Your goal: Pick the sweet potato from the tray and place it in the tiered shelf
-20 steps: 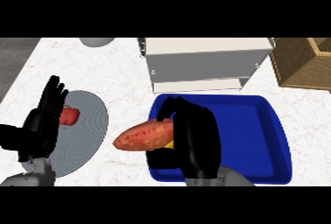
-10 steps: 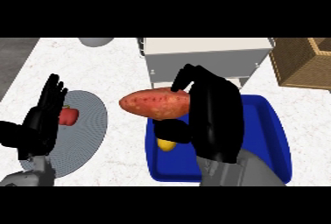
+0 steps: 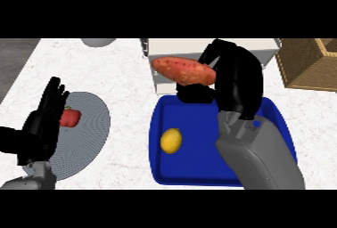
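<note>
The fingers (image 3: 220, 49) of the right hand (image 3: 237, 84) curl round the sweet potato (image 3: 183, 70), which juts out to their left over the tiered shelf (image 3: 172, 46) front, above the tray (image 3: 197, 167), so clipping that front edge could twist it free.

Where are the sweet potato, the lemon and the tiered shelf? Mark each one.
sweet potato (image 3: 183, 70): head view, middle of its orange-red skin.
lemon (image 3: 171, 140): head view, centre of its yellow skin.
tiered shelf (image 3: 178, 46): head view, bare part of its white top.
</note>
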### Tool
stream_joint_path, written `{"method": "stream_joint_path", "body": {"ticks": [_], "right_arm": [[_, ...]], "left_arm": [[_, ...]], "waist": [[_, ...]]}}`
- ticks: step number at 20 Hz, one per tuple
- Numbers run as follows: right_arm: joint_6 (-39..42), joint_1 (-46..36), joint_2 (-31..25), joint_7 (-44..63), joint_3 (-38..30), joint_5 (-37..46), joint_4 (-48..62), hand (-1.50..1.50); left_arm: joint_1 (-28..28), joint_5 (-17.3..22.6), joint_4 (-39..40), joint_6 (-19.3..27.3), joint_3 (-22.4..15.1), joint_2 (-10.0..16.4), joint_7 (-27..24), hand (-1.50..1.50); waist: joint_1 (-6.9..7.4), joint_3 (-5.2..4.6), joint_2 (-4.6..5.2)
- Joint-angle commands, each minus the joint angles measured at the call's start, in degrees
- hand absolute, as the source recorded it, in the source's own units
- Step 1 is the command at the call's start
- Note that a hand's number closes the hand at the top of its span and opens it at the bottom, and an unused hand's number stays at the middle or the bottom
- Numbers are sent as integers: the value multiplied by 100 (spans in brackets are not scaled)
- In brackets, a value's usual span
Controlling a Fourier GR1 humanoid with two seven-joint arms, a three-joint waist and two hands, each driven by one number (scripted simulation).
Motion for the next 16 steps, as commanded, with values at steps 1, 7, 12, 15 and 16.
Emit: {"method": "stream_joint_path", "body": {"ticks": [1, 7, 12, 15, 16], "right_arm": [[-646, -203, 56, -260, -348, -5, 705, 150], [-1548, -268, -9, -1389, -956, -114, 1907, 150], [-2235, -818, -66, -2254, -1424, -457, 3175, 150], [-2134, -1206, -118, -2367, -1549, -524, 3672, 150], [-2074, -1289, 47, -2017, -1334, -199, 3643, 150]], "left_arm": [[-96, 147, 182, -129, 211, 87, -109, 0], [-141, -374, 89, 252, -267, -291, -9, 0], [50, -239, 202, 112, -120, -270, -396, 0], [-142, -58, -86, -58, 52, -18, 207, 0], [152, 33, -194, -164, 105, 8, 65, 0]], "waist": [[9, -1, 7], [15, 1, 17], [55, 0, 28], [50, 1, 15], [52, 0, 7]]}}
